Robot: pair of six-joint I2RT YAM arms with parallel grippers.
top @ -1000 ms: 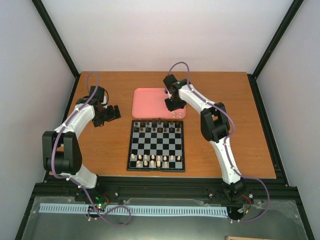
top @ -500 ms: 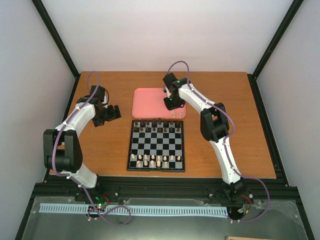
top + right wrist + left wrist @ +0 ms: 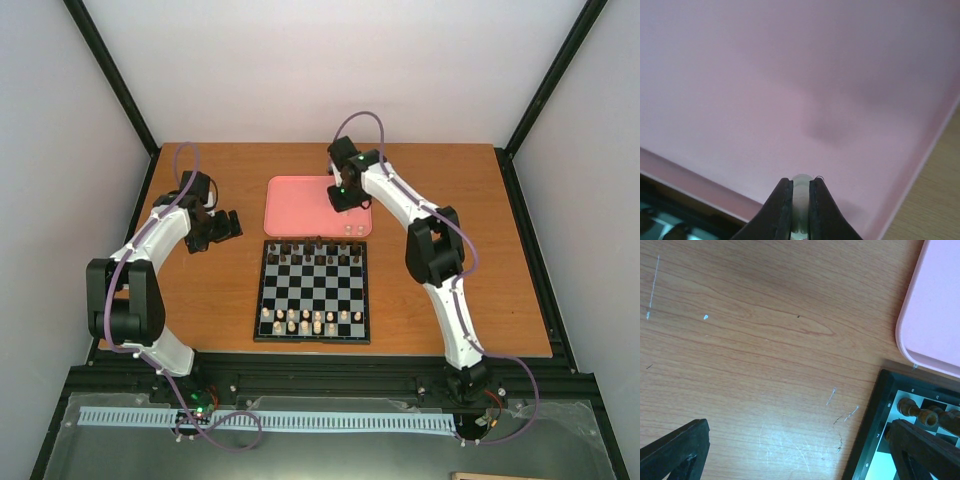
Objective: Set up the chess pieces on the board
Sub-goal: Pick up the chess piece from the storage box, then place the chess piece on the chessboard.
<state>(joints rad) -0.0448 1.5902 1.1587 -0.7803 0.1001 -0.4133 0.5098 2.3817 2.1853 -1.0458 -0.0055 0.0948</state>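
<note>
- Noted right gripper (image 3: 343,194) over the far right part of the pink tray (image 3: 298,205), fingertips pinched on a small cream piece (image 3: 801,202).
- In the wrist view, only a pale sliver of that piece showing between the two black fingers (image 3: 782,205). Soft shadow on the tray floor just beyond them.
- Cannot tell from above whether the piece is touching the tray floor or lifted off it.
- Against a second ago: jaws then partly apart, now nipped shut on the piece. Wrist shifted a little toward the tray's far edge, purple cable loop above it standing higher.
- Noted left gripper (image 3: 226,226) spread wide over the wood of the table (image 3: 480,250), just off the far left corner of the board (image 3: 314,288). Same pose and same spread as before.
- Board lying mid-table, just on the near side of the tray, not touching it. Unmoved.
- Dark brown pieces (image 3: 315,256) along the board's far rows and cream pieces (image 3: 310,320) across the two near rows. Layout as a second ago.
- Two spare cream pieces (image 3: 352,229) on the tray by its near right corner, in the same spot as before.
</note>
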